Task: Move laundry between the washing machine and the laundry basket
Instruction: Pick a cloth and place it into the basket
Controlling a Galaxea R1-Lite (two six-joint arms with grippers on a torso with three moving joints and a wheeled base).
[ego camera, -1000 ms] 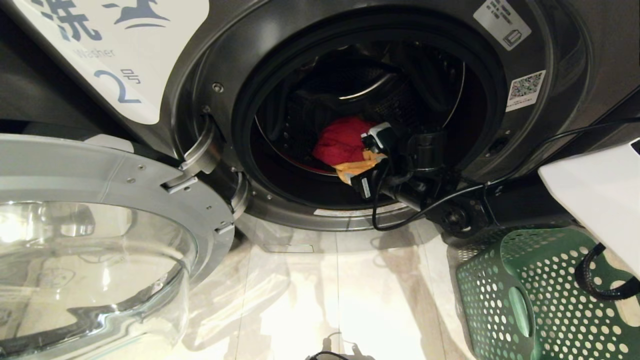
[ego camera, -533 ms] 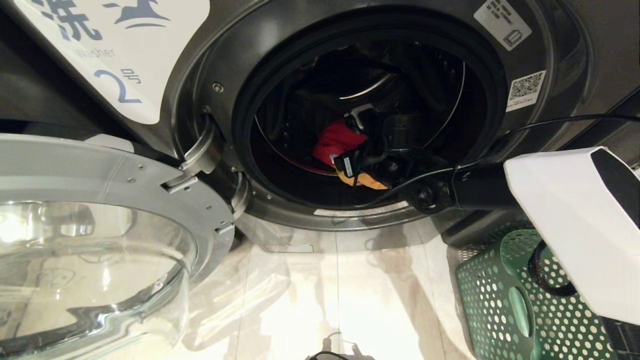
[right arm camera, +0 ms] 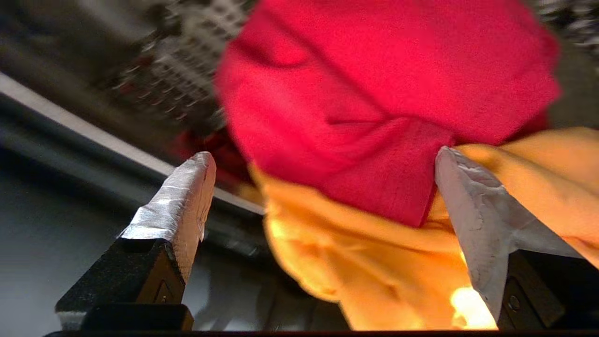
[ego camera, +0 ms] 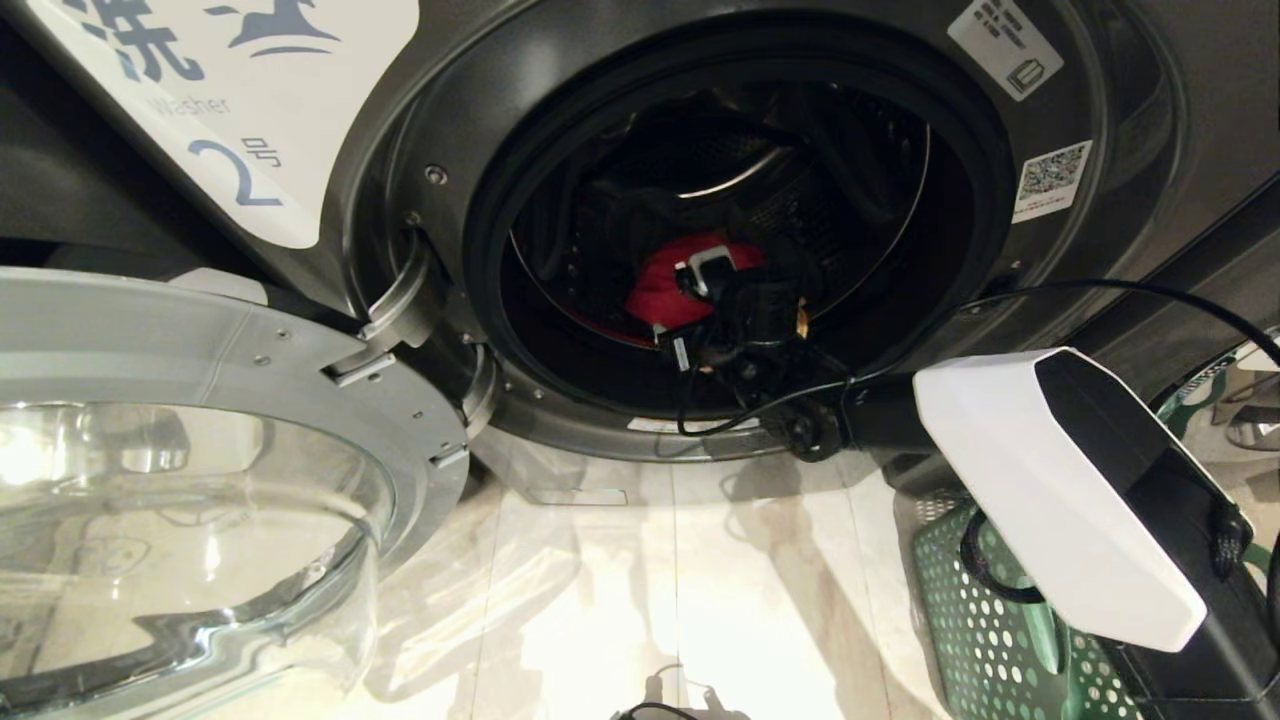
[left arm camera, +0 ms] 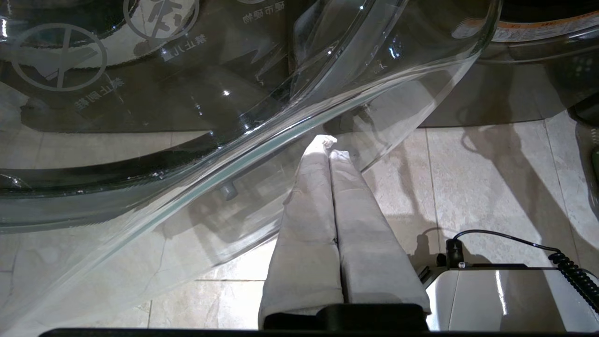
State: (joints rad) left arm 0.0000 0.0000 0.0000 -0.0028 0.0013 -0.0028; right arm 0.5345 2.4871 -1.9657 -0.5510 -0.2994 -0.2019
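Washer (ego camera: 400, 110): dark grey machine 2, round door (ego camera: 200, 480) swung wide, its clear glass bowl over pale floor tiles.
Right hand (right arm camera: 323, 187): inside the drum, fingers (right arm camera: 185, 196) spread wide around the cloth, not gripping.
Laundry: soft red garment (right arm camera: 383, 75) atop crumpled yellow-orange one (right arm camera: 388, 276), low in the drum.
Basket (ego camera: 990, 640): green, perforated plastic, right of the opening.
Left hand (left arm camera: 327, 145): closed, empty, beside the glass.

Pale glossy tile floor (ego camera: 600, 600) below, shadows and glare across it. Black cord loop (ego camera: 655, 710) at floor's near edge.
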